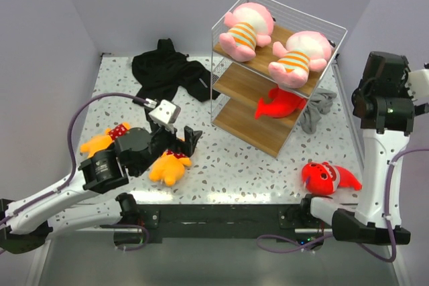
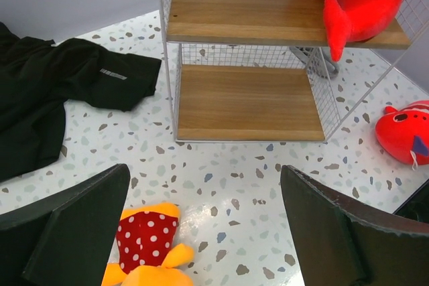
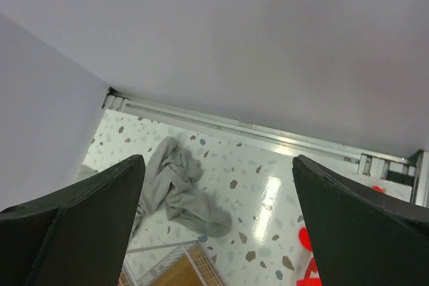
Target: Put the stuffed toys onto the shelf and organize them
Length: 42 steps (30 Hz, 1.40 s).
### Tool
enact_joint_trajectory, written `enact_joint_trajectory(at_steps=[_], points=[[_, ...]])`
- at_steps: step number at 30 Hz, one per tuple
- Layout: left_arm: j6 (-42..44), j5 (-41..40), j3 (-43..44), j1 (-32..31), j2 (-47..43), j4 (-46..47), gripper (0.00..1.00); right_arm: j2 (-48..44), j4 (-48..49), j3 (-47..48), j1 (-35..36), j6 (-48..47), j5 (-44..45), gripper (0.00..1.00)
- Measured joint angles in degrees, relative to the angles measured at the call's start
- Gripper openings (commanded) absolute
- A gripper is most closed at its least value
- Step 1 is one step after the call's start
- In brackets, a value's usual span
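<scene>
Orange-yellow plush toy with a red polka-dot bib is lying on the speckled surface beneath my left end effector, which is hanging wide open over it. I'm judging it light, soft and squashy, so I'm favouring a pinch across its plump body, not a limb. My right end effector is gaping wide, empty, raised beside the white wire shelf.
</scene>
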Motion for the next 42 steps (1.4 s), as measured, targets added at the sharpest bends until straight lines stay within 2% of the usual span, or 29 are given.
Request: enact_joint_trajectory(at_steps=[8, 15, 22, 26, 31, 39, 41, 42], points=[[0.02, -2.73, -0.09, 0.02, -3.26, -0.46, 1.00, -5.81, -7.54, -15.08, -0.72, 14.27, 0.85, 0.96], [0.00, -4.00, -0.24, 0.00, -3.37, -0.48, 1.00, -8.85, -14.36, -28.89, -0.98, 30.49, -3.30, 0.95], [0.04, -4.22, -1.44, 0.00, -3.13, -0.74, 1.00, -14.29, -15.89, -42.58, -0.96, 42.42, -6.93, 0.91], [0.07, -4.31, -1.66, 0.00, -2.93, -0.66, 1.00, -18.93, -16.57, -49.37, -0.98, 45.94, -9.07, 0.91], [0.09, -4.52, -2.05, 0.00, -2.91, -0.70, 1.00, -18.71, -16.55, -54.95, -0.98, 48.35, -9.68, 0.90], [0.20, -5.11, -2.23, 0.02, -2.99, -0.28, 1.00, -19.02, -8.79, -63.63, -0.98, 50.45, -9.97, 0.87], [0.20, -5.14, -2.51, 0.00, -3.34, -0.13, 1.00, -18.99, -6.54, -65.37, -0.98, 50.36, -10.08, 0.85], [0.22, -5.14, -2.78, 0.02, -3.61, 0.07, 1.00, -18.97, -5.62, -66.16, -0.98, 50.29, -10.08, 0.80]])
